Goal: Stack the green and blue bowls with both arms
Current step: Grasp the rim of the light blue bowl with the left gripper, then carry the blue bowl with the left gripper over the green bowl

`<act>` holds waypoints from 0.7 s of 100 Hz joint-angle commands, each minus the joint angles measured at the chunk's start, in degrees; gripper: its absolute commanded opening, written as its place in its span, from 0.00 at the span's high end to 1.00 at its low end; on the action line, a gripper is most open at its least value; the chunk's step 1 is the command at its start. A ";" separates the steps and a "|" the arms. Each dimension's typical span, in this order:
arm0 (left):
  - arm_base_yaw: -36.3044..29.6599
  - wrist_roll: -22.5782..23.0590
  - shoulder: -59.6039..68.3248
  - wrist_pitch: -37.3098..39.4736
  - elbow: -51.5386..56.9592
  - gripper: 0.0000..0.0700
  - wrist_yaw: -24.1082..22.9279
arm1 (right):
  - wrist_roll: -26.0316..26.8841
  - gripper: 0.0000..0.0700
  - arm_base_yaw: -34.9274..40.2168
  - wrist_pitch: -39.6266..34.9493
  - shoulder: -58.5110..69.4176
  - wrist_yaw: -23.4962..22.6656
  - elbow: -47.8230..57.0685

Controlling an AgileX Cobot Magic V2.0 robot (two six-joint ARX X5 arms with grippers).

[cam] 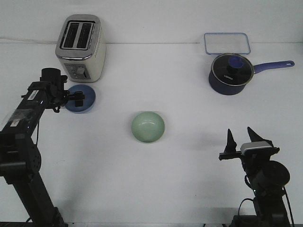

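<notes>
White tabletop (142,189) fills nearly the whole front view, matte and plain, with soft grey shadows beneath the objects; nearest the camera, the right gripper (241,140) stands at the lower right, its two pointed black fingers upright and spread apart with nothing between them, a silver-grey block just behind; the left arm (23,127) rises from the lower left corner, carrying pale stickers whose print is too small to read; near the middle of the table sits the green bowl (148,126), upright, well apart from both arms; further back on the left, the left gripper (78,98) hangs over the blue bowl (81,99), fingers pointing towards the bowl's centre, though I cannot tell how wide they stand or whether they touch it; just behind that bowl stands a cream and chrome toaster (81,47) with two slots; on the far right, a dark blue saucepan (229,74) with a glass lid bears small white lettering, illegible; behind it lies a clear rectangular lid (227,43) with a blue rim; a pale wall (151,19) closes the back.
</notes>
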 commanded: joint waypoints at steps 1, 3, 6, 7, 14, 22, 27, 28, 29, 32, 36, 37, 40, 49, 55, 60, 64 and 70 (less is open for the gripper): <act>0.17 0.90 1.22 0.15 1.25 0.56 0.07 | -0.04 0.36 0.04 0.57 0.17 0.04 0.17; 0.17 0.90 1.22 0.17 1.25 0.62 0.07 | -0.04 0.36 0.04 0.57 0.17 0.04 0.17; 0.17 0.90 1.22 0.17 1.25 0.70 0.07 | -0.04 0.36 0.04 0.57 0.17 0.04 0.17; 0.17 0.90 1.22 0.17 1.25 0.72 0.07 | -0.04 0.36 0.04 0.57 0.17 0.04 0.17; 0.24 0.92 1.22 0.15 1.25 0.84 0.07 | -0.04 0.36 0.04 0.57 0.17 0.04 0.17; 0.42 0.90 1.22 0.13 1.25 0.98 0.07 | -0.02 0.36 0.04 0.57 0.17 0.04 0.17; 0.48 0.90 1.20 0.04 1.27 1.00 0.07 | -0.04 0.36 0.04 0.57 0.17 0.04 0.17; 0.52 0.90 1.18 -0.02 1.27 0.99 0.07 | -0.02 0.36 0.04 0.57 0.17 0.04 0.17; 0.55 0.90 1.16 -0.09 1.29 0.99 0.07 | -0.02 0.36 0.04 0.57 0.17 0.04 0.17; 0.66 0.90 1.05 -0.28 1.31 0.99 0.09 | -0.02 0.36 0.04 0.57 0.17 0.04 0.17; 0.76 0.85 0.98 -0.61 1.42 0.99 0.17 | -0.04 0.36 0.04 0.57 0.17 0.04 0.17; 0.79 0.83 0.98 -0.72 1.46 0.99 0.24 | -0.04 0.36 0.04 0.57 0.17 0.04 0.17; 0.83 0.83 0.76 -1.40 1.68 0.99 0.35 | -0.04 0.36 0.04 0.57 0.17 0.04 0.17; 0.96 0.61 -0.24 -2.67 2.16 0.99 2.10 | -0.04 0.36 0.04 0.57 0.17 0.04 0.17; 1.14 -0.11 -1.77 -3.45 2.16 0.99 4.61 | -0.04 0.36 0.04 0.57 0.17 0.04 0.17; 1.16 -0.26 -3.15 -4.20 2.16 0.99 6.86 | -0.04 0.36 0.04 0.59 0.17 0.04 0.17; 1.16 -0.24 -4.55 -5.03 2.16 0.99 8.15 | -0.04 0.36 0.04 0.59 0.17 0.04 0.17; 1.14 -0.26 -6.75 -6.08 2.16 0.99 9.05 | -0.04 0.36 0.04 0.59 0.17 0.04 0.17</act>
